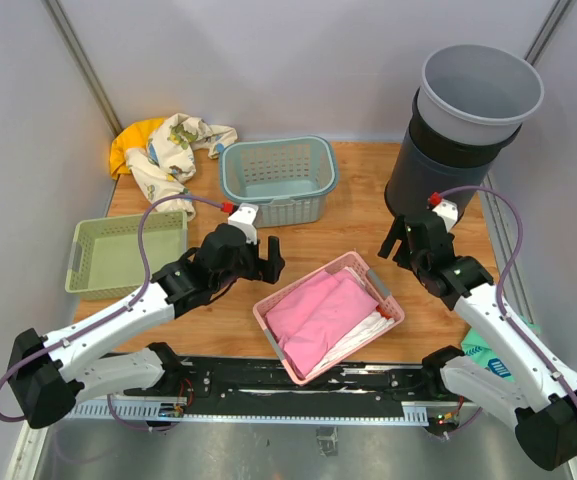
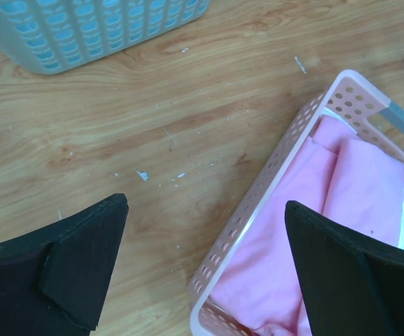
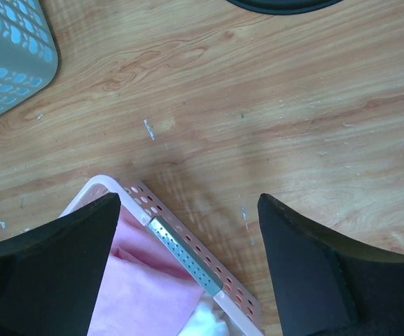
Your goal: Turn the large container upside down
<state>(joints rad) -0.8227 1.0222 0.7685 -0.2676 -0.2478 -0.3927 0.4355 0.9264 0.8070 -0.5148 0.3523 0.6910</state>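
Observation:
The large container is a light grey bin (image 1: pixel 480 85) nested upright in a dark bin (image 1: pixel 438 175) at the back right of the wooden table. Only the dark base's edge (image 3: pixel 282 4) shows in the right wrist view. My right gripper (image 1: pixel 400 243) is open and empty, just in front of the dark bin's base, apart from it. In its wrist view it (image 3: pixel 187 259) hovers over the pink basket's far end. My left gripper (image 1: pixel 268 258) is open and empty, left of the pink basket. In its wrist view it (image 2: pixel 205 266) straddles that basket's corner.
A pink basket (image 1: pixel 303 283) holding pink and white cloth lies between the grippers; it also shows in the left wrist view (image 2: pixel 258 210) and the right wrist view (image 3: pixel 180 241). A teal basket (image 1: pixel 288 210) stands at the back middle. A green basket (image 1: pixel 128 255) is at the left, with a cloth heap (image 1: pixel 168 150) behind it.

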